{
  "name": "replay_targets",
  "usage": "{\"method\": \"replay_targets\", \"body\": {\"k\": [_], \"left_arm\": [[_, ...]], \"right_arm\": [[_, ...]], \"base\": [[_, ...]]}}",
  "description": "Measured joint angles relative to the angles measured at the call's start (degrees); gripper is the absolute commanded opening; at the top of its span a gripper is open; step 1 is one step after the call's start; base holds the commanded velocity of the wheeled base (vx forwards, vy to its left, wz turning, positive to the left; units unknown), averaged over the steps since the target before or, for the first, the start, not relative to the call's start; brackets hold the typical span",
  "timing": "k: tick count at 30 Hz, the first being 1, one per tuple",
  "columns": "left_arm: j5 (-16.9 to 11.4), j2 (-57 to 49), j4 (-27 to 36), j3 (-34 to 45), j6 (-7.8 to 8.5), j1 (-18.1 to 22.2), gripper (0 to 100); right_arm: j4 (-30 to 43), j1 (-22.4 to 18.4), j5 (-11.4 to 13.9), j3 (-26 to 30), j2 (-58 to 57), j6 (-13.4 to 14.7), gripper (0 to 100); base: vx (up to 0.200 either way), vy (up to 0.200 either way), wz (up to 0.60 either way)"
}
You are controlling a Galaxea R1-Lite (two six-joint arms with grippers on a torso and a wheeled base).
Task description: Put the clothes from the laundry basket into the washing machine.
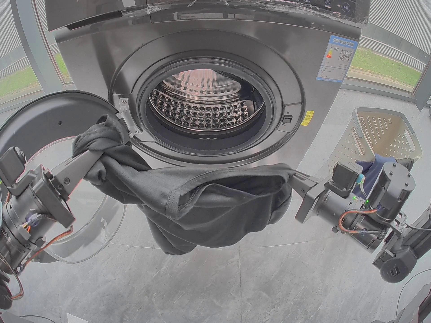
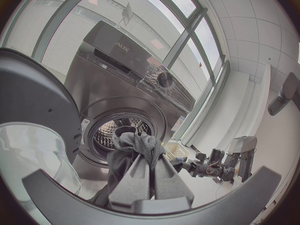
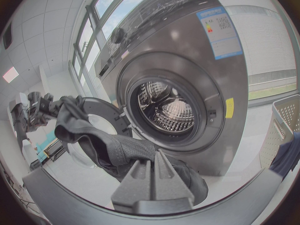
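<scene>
left gripper clamped on one end of dark garment | right gripper clamped on other end | garment slung crosswise, just below open drum | drum ahead and above, midway between arms

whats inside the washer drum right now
The drum looks bare, just perforated metal walls. Its lowest front is hidden behind the door seal. The dark garment hangs outside.

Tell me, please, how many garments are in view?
2: a grey shirt held between the left gripper and right gripper, and a blue garment in the basket. More may lie hidden in it.
</scene>
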Motion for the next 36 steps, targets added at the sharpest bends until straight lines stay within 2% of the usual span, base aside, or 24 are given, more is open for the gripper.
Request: {"method": "replay_targets", "body": {"k": [5,13,21,24,30,36], "left_arm": [[-0.16,-1.66,0.02,2.36,0.04,-0.07,0],[-2.07,-2.45,0.0,3.99,-0.05,0.09,0],[-2.62,-1.71,-0.23,3.22,-0.07,0.39,0],[-3.5,-0.48,-0.5,2.65,-0.24,0.5,0],[-5.99,1.84,-0.5,-0.63,-1.67,1.46,0],[-11.43,3.3,-0.56,-3.28,-1.83,5.22,0]], "right_arm": [[-0.13,-0.96,-0.2,-1.83,-0.46,0.33,0],[-2.05,-1.19,-0.15,-2.84,-0.63,1.67,0],[-5.01,-1.22,0.46,-2.35,-0.6,1.65,0],[-5.94,-1.6,1.55,-2.54,-0.55,1.56,0],[-6.68,-2.13,3.41,-2.86,0.0,1.58,0],[-6.85,-3.34,3.55,-2.78,0.52,1.61,0]], "base": [[0.0,0.0,0.0],[0.0,0.0,0.0],[0.0,0.0,0.0],[0.0,0.0,0.0],[0.0,0.0,0.0],[0.0,0.0,0.0]]}}
